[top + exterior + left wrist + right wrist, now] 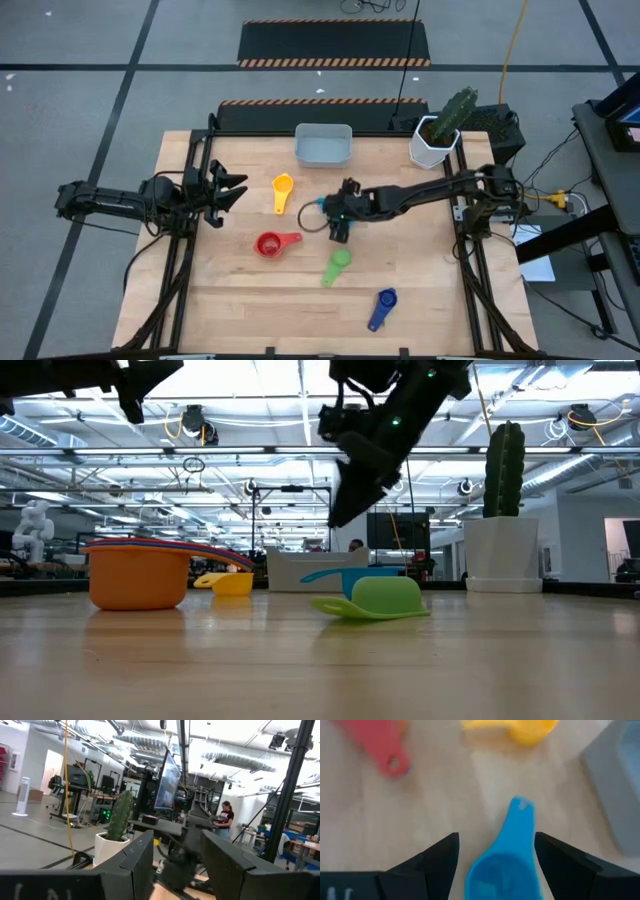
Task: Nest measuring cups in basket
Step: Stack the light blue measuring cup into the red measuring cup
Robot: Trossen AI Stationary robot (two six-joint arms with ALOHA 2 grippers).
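L arm waits at the tabletop's left edge, left gripper (228, 190) held high off the wood w/ fingers parted and nothing between them; we read it as parked so the R arm gets the middle to itself. Moving right: red cup (268, 244) sits left of centre, handle toward the right edge; in the low view it looks orange w/ blue-purple rims stacked in it, so we think some cups are nested there already, count unclear. Yellow cup (283, 185) lies nearer the far edge, handle toward the front edge. Basket (323, 146) sits at the far edge near its middle, nothing visible in it from above, so nesting in the basket is not yet done. Right gripper (340, 222) hangs over the tabletop's centre, reaching in from the right edge, fingers spread wide and unloaded. The light blue cup (505, 870) lies on the wood directly below, its bowl between the two fingers, handle pointing toward the yellow cup; we judge the gripper is lined up to straddle that bowl for a pick, no contact visible. Green cup (339, 263) lies toward the front, blue cup (384, 303) toward the front-right corner, both well apart from the gripper. Cactus pot (435, 140) stands at the far-right corner, out of the way.
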